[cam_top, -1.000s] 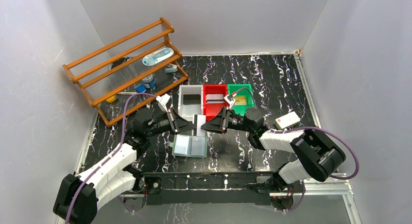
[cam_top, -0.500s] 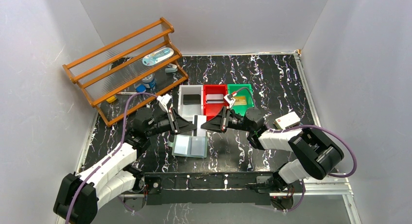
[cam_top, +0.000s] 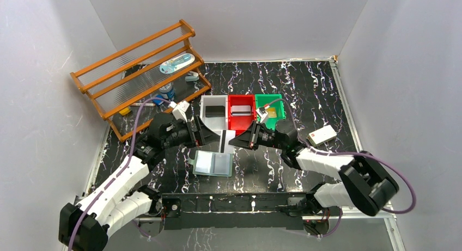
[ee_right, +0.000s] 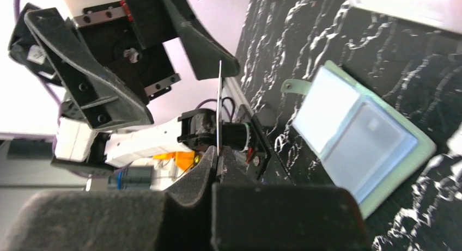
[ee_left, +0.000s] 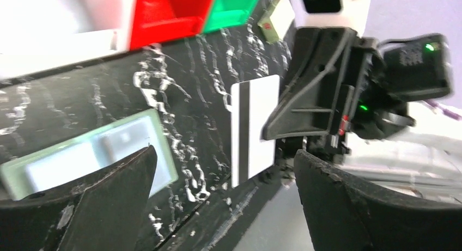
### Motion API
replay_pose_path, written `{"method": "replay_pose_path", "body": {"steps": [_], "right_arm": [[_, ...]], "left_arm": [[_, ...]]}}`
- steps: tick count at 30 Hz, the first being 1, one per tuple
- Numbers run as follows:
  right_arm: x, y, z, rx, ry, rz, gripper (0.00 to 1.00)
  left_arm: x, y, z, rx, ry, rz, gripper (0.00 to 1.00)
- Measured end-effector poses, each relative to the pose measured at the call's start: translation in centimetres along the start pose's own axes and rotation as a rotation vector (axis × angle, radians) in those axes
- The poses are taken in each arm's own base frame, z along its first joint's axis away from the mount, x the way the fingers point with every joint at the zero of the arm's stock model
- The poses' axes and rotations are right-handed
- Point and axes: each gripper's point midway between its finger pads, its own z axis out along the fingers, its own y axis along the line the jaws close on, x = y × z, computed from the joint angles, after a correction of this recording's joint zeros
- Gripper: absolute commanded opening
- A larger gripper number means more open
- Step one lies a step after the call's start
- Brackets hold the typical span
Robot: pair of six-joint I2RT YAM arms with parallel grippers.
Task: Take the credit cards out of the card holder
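Pale grey walls [cam_top: 245, 22] enclose a black, white-veined marble-pattern counter [cam_top: 305, 82]. A slatted orange-brown wooden rack [cam_top: 136, 71] stands at 10 o'clock, and a row of three plastic bins [cam_top: 239, 126], white, red and green, sits just past centre. The grey-green bifold card holder [cam_top: 213, 163] lies spread open at their 7 o'clock. The right gripper's [cam_top: 235, 142] jaws pinch a white black-striped credit card [cam_top: 224, 141] above the counter. The left gripper's [cam_top: 213, 138] jaws stand wide, facing it.

The right hand [ee_right: 219, 156] pinches a credit card [ee_right: 220, 104], seen edge-on, with the card holder [ee_right: 357, 145] lying open nearby.
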Motion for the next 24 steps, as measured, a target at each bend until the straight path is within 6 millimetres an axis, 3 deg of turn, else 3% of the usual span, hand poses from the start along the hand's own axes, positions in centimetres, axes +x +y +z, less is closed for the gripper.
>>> {"method": "replay_pose_path", "body": {"steps": [6,16,24], "right_arm": [[-1.5,-2.4,-1.6,0.217,-0.091,-0.095,0.0],[-6.8,-4.5,-5.0,0.605,-0.216,-0.373,0.0],[-10.9,-4.8,-5.5,0.777,-0.189,-0.651,0.0]], "left_arm": [[-1.6,2.8,-1.8,-0.234,-0.049,0.103,0.98],[-4.4,6.7,-6.3,-0.541,-0.184,0.279,0.98],[-3.0,10.2,-6.3,-0.655,-0.111,0.316,0.98]]}}
